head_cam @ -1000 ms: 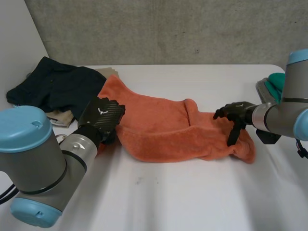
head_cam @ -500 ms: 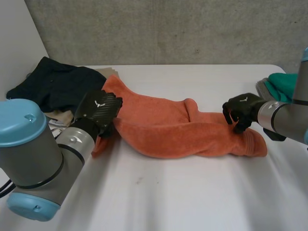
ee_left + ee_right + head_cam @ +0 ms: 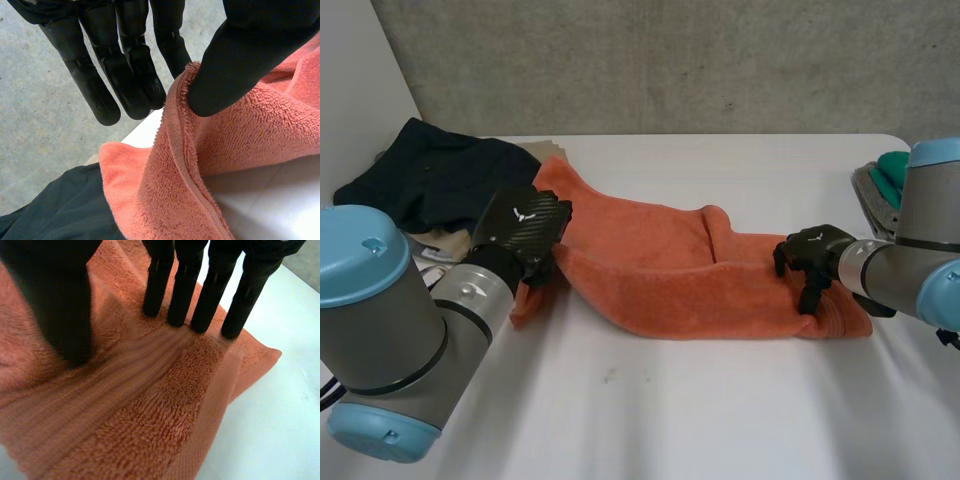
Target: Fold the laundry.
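An orange towel [image 3: 660, 270] lies stretched across the middle of the white table [image 3: 720, 420], folded along its length. My left hand [image 3: 525, 232] is at the towel's left end, shut on it. In the left wrist view the thumb [image 3: 235, 65] presses the hemmed edge of the towel [image 3: 240, 150] against the straight fingers [image 3: 125, 75] behind it. My right hand [image 3: 810, 255] rests on the towel's right end. There the straight fingers [image 3: 200, 290] and the thumb [image 3: 60, 305] stand with their tips on the flat towel [image 3: 150, 415], with no cloth raised between them.
A dark navy garment [image 3: 430, 175] lies at the back left, right behind the towel's left end [image 3: 65, 210], with a beige garment [image 3: 445, 243] under it. A teal cloth on a grey one [image 3: 890, 170] sits at the table's right edge. A concrete wall stands behind.
My right hand curled on the towel's right end, drew it to the right, then came down on it with straighter fingers. The towel now lies longer and flatter. My left hand kept its hold.
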